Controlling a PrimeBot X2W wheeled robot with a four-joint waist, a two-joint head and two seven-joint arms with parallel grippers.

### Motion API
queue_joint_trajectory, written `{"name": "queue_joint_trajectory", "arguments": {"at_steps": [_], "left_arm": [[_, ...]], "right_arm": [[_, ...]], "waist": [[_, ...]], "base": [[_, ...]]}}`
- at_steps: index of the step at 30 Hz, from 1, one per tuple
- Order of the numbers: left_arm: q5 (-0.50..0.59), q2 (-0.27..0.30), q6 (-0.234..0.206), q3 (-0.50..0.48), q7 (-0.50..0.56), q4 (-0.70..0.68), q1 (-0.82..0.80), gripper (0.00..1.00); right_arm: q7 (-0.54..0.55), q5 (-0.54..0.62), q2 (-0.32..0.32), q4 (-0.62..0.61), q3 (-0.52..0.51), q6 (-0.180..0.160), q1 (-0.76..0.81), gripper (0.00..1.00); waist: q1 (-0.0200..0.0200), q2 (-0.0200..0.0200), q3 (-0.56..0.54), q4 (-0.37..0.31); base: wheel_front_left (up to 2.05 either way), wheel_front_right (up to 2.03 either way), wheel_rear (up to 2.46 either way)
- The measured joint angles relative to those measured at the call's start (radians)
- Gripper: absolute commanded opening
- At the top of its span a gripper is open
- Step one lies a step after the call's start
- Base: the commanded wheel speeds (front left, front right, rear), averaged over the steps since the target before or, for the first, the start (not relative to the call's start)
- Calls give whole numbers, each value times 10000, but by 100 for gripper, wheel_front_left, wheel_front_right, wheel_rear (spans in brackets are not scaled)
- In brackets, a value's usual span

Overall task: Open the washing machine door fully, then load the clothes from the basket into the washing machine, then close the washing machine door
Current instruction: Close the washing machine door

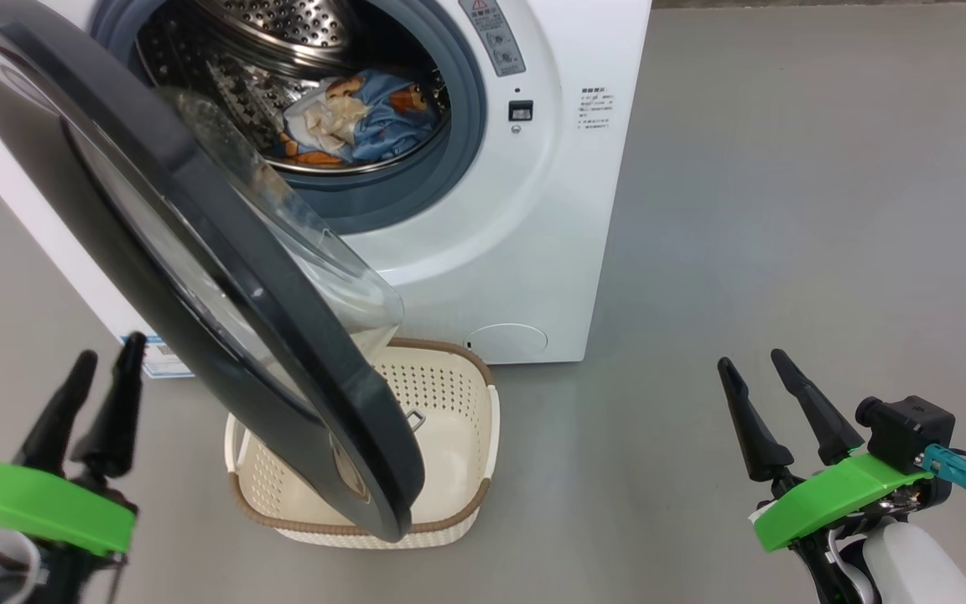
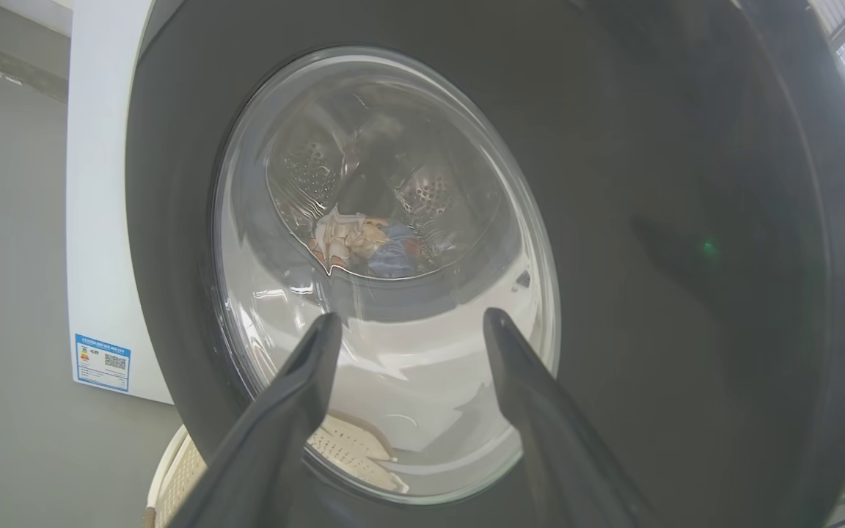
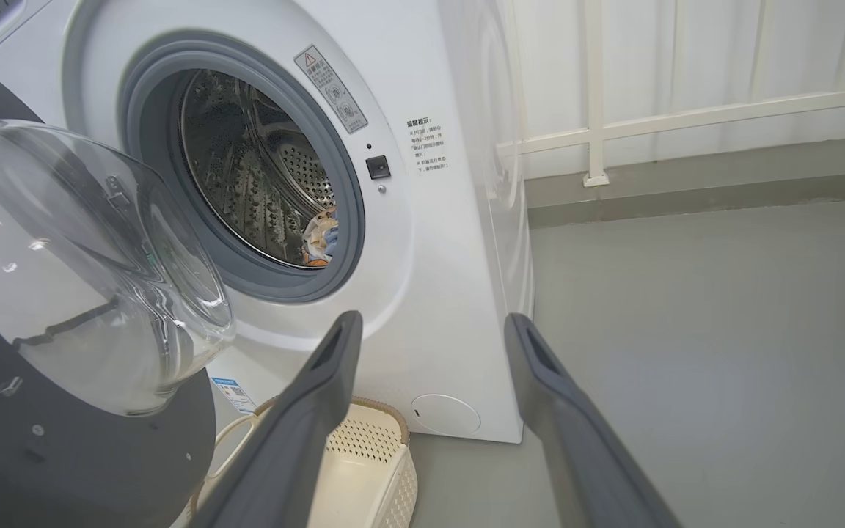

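the washing machine door (image 1: 307, 377) stands partly swung out from the washing machine (image 1: 533, 235). its glossy black rim slants across the head view, and its clear glass bowl (image 1: 315, 252) bulges back toward the steel drum (image 1: 282, 25). the door's lower edge hangs over the basket (image 1: 441, 390), which sits on the grey floor (image 1: 743, 210) just in front of the machine and looks empty where its inside shows.

the clothes (image 1: 374, 113), light blue with orange bears plus a cream piece, lie bunched at the bottom of the drum behind the grey gasket (image 1: 458, 92). loading therefore looks finished, and closing the door is judged to be the step in hand.

the left gripper (image 1: 110, 352) hovers low on the robot's left, near the door's outer face, with its fingers spread wide and holding nothing. its wrist view looks straight at the glass, through which the clothes show. that placing would suit a push on the outer face to swing the door shut. whether the fingers touch the door cannot be told.

the right gripper (image 1: 751, 359), also wide and empty, hangs well apart on the right over bare floor. there it looks clear of the door's path to the latch side.
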State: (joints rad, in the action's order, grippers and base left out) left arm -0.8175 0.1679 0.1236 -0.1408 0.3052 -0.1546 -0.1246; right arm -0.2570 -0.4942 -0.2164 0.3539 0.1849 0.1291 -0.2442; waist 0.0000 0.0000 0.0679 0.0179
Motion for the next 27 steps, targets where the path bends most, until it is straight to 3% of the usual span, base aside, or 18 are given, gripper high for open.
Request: {"name": "queue_joint_trajectory", "arguments": {"at_steps": [11, 27], "left_arm": [[2656, 13, -8, 1093, -3106, 1166, 456, 100], [4149, -276, -257, 1672, -5200, 2786, 490, 100]], "right_arm": [[0, 13, 13, -13, -29, 0, 19, 100], [0, 13, 27, -13, -40, 0, 26, 100]], "waist": [[0, 0, -46, -47], [0, 0, 72, -119]], "base": [[0, 0, 0], [0, 0, 0]]}}
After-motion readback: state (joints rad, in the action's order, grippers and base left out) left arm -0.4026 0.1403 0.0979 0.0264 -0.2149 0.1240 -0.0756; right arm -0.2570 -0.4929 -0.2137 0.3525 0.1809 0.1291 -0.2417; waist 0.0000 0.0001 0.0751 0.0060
